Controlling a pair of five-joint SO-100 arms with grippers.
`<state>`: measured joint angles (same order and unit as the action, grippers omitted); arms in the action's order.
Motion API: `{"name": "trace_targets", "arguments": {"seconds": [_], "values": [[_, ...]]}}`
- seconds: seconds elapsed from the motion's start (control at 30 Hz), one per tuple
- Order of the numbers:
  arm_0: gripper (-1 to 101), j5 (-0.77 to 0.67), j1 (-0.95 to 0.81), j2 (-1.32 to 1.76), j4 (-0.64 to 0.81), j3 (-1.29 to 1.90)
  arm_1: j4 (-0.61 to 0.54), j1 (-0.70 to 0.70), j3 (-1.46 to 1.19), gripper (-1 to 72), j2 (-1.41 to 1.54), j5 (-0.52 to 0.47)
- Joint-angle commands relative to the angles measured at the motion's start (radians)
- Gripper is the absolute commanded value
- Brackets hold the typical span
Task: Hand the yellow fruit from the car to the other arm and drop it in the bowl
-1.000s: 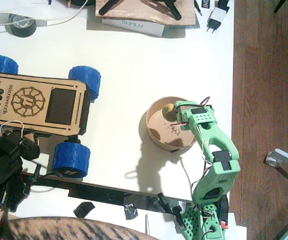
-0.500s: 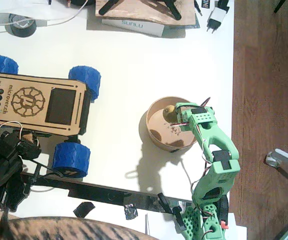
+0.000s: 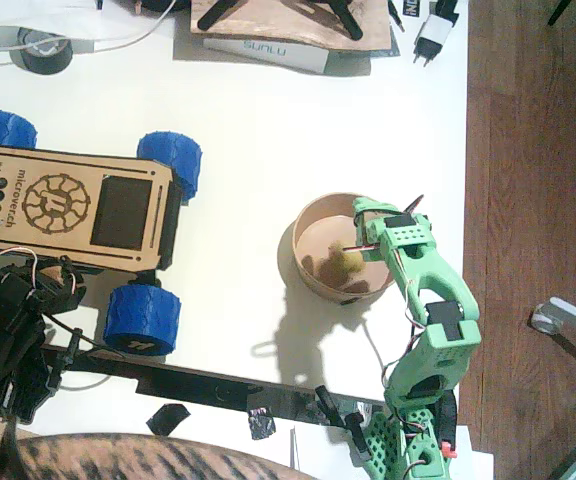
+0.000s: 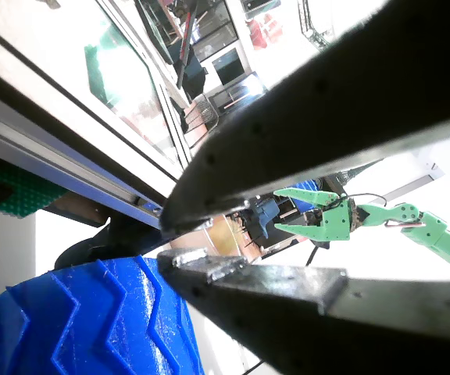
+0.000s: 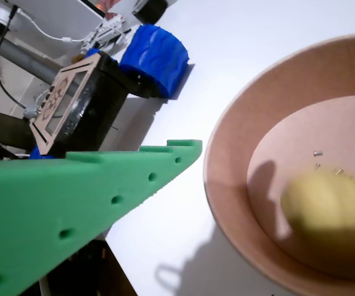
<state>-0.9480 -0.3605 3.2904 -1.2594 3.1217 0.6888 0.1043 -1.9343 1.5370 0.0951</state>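
The right hand (image 3: pixel 360 228), the green one, hangs over the near-right rim of the bowl (image 3: pixel 308 275) with its jaws spread and nothing between them; in a wrist view only one green finger (image 5: pixel 103 197) shows, pointing away over the table. Just below and to the left of that hand, the yellow fruit (image 3: pixel 346 262) is inside the bowl, blurred in both views, so I judge it is just let go and still settling among the few small metal screws on the bowl's floor; whether it has come to rest I cannot tell. The step in hand looks like the drop itself, the last part of the task, and the next move calls only for the green arm to lift its hand clear of the rim without catching the bowl's wall and tipping it. Well off to the left of the green hand stands the car (image 3: pixel 73 208) on its blue wheels, its wooden top bare of fruit. Beyond the car's near edge sits the left hand (image 3: pixel 53 290), black; in a wrist view its two dark fingers (image 4: pixel 287 141) stand slightly apart and hold nothing, with a blue wheel (image 4: pixel 76 320) close beneath them. Nothing lies between the green hand and its way back up from the bowl.
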Motion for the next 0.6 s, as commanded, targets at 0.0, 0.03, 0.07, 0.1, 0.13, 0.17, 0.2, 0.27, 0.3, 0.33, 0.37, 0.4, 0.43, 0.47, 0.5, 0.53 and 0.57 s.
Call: {"name": "trace_targets", "arguments": {"seconds": [0.0,0.03,0.07,0.1,0.13,0.17,0.2,0.27,0.3,0.33,0.37,0.4,0.43,0.47,0.5,0.53,0.57], "values": [[0,0.005,0.008,0.091,-0.114,0.069,0.006,-0.006,-0.003,23.9,0.071,0.011],[0,0.005,0.008,0.091,-0.114,0.069,0.006,-0.005,-0.009,23.4,0.078,0.014],[0,0.005,0.008,0.091,-0.114,0.069,0.006,-0.003,-0.017,22.8,0.091,0.014],[0,0.005,0.008,0.091,-0.114,0.069,0.006,-0.002,-0.028,21.5,0.106,0.015],[0,0.005,0.008,0.091,-0.114,0.069,0.006,0.002,-0.043,17.8,0.127,0.018],[0,0.005,0.008,0.091,-0.114,0.069,0.006,0.005,-0.064,13.8,0.161,0.021],[0,0.005,0.008,0.091,-0.114,0.069,0.006,0.009,-0.091,10.5,0.202,0.025],[0,0.005,0.008,0.091,-0.114,0.069,0.005,0.023,-0.15,1.7,0.302,0.017],[0,0.005,0.008,0.091,-0.114,0.069,0.005,0.029,-0.183,0.2,0.353,0.009],[0,0.005,0.008,0.091,-0.114,0.069,0.005,0.038,-0.216,0.2,0.41,-0.005],[0,0.005,0.008,0.091,-0.114,0.069,0.003,0.044,-0.256,0.2,0.476,-0.009],[0,0.005,0.008,0.091,-0.114,0.069,0.003,0.049,-0.293,0.1,0.54,-0.011],[0,0.005,0.008,0.091,-0.114,0.069,0.005,0.054,-0.337,0.1,0.614,-0.015],[0,0.005,0.008,0.091,-0.114,0.069,0.005,0.058,-0.379,0.1,0.686,-0.02],[0,0.005,0.008,0.091,-0.114,0.069,0.005,0.061,-0.426,0.1,0.764,-0.025],[0,0.005,0.008,0.091,-0.114,0.069,0.005,0.066,-0.474,0.1,0.845,-0.035],[0,0.005,0.008,0.091,-0.114,0.069,0.014,0.069,-0.515,0.1,0.922,-0.046]]}}
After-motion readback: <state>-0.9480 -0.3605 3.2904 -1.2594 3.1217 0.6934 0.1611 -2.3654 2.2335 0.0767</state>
